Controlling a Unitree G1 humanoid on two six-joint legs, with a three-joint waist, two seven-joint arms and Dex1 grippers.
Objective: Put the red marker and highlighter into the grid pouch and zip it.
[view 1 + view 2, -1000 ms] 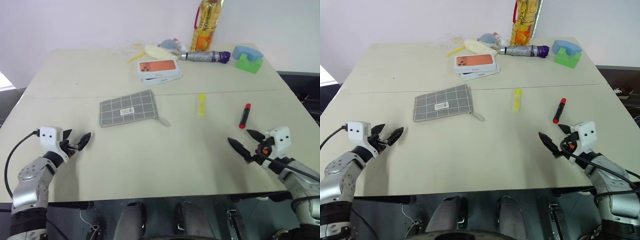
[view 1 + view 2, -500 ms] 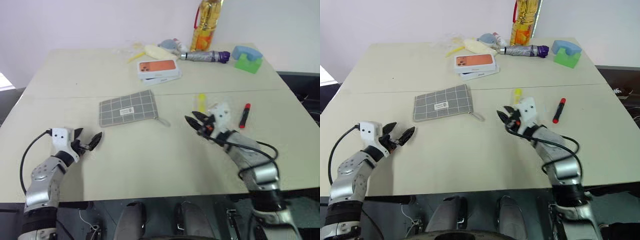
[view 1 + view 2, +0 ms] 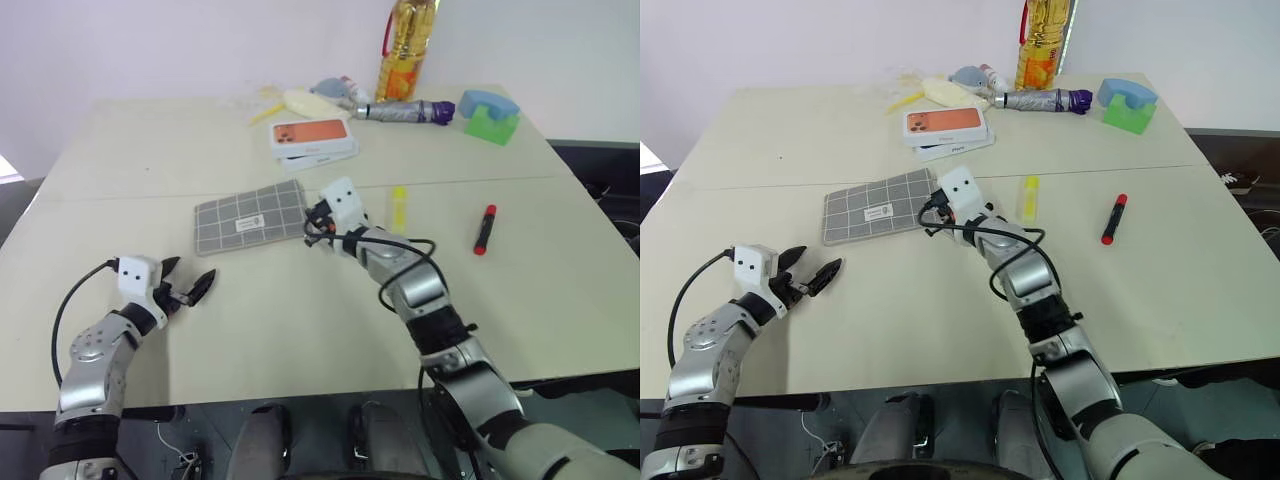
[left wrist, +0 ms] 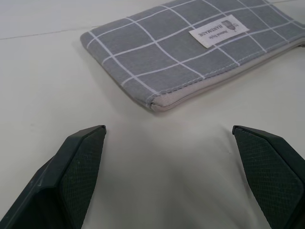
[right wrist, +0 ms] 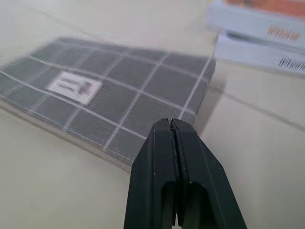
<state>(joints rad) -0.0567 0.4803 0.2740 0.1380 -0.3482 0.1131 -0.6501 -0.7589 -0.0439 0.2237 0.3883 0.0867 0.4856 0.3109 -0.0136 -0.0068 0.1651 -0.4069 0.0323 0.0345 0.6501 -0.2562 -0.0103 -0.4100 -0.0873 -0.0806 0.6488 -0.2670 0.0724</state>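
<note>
From the head camera, the right jaws (image 3: 312, 222) are clenched tight at the near right corner of the grid pouch (image 3: 250, 216), which lies flat on the counter (image 3: 300, 320); whether they pinch the zipper tab there cannot be told. The highlighter (image 3: 399, 208) lies just beyond that arm's wrist, on the side away from the pouch, and the red marker (image 3: 485, 229) lies further out the same way, well apart from both jaws. The left jaws (image 3: 190, 289) are released and spread wide, low over the counter, with the pouch ahead of them and apart. In the left wrist view, the two spread fingers (image 4: 71, 176) frame bare counter, and the pouch (image 4: 190, 52) with its white label lies beyond their tips, not touched. In the right wrist view, the clenched fingers (image 5: 174, 181) meet with no gap at the pouch's (image 5: 114, 105) near edge, a phone box (image 5: 259, 28) lying further off past the pouch corner.
</note>
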